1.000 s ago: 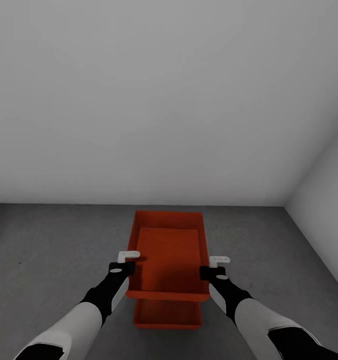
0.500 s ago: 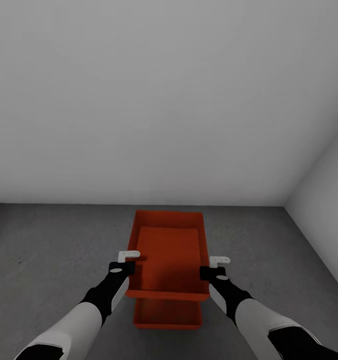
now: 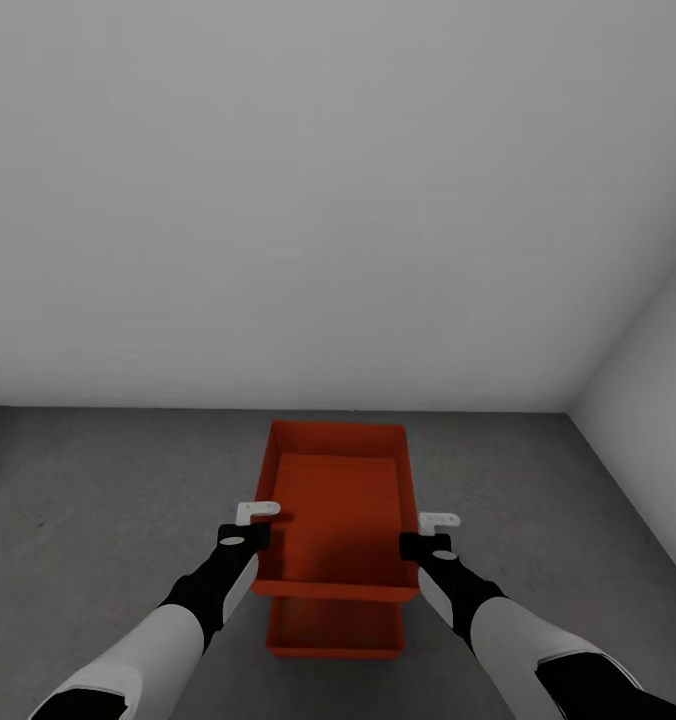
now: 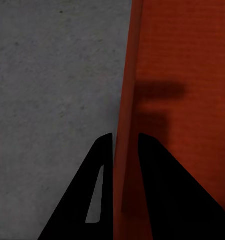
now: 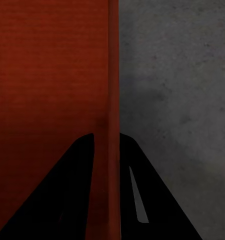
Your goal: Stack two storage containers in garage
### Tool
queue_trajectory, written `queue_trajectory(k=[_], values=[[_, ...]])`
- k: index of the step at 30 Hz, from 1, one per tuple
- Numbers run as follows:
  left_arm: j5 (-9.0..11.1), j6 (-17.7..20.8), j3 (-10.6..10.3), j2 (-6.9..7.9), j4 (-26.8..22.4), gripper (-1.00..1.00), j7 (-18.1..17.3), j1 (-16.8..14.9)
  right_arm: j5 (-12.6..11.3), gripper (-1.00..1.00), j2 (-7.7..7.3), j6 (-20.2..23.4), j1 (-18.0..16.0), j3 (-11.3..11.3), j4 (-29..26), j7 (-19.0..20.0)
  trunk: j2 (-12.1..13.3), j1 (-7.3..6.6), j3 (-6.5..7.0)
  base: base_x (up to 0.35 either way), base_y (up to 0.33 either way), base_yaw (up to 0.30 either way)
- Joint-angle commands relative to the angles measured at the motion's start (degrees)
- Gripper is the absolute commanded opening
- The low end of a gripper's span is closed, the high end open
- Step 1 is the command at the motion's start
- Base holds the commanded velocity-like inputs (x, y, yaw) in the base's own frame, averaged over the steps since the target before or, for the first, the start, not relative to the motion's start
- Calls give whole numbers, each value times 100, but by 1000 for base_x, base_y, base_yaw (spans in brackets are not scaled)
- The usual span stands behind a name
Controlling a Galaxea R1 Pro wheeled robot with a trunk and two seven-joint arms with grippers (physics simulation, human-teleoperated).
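You're holding the upper container [image 3: 340, 505] at 6 o'clock: left gripper [image 3: 259, 520] pinches its left wall, right gripper [image 3: 430, 530] its right wall, jaws narrow. Lower container [image 3: 333, 628] sits under it on grey floor [image 3: 98, 480], near white wall [image 3: 328, 200].

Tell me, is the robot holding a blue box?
No, the upper storage container that the left gripper and right gripper hold by its side walls is orange-red, like the lower storage container beneath it.
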Motion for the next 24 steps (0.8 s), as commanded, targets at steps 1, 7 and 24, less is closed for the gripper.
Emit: queue_trajectory(k=[1,7,24], values=[[59,46,-38,7,6,-100,75,1,-27,-100,1,-9,-6,16,-31,-11,-3,0,-5,-6,0,0],[657,42,-34,11,18,-100,76,1,339,-100,1,-8,-6,-296,-57,-11,-3,0,-5,-113,0,0],[705,33,-34,44,24,-100,76,1,363,-100,1,-7,-6,-303,-57,-5,-3,0,-5,-74,0,0]])
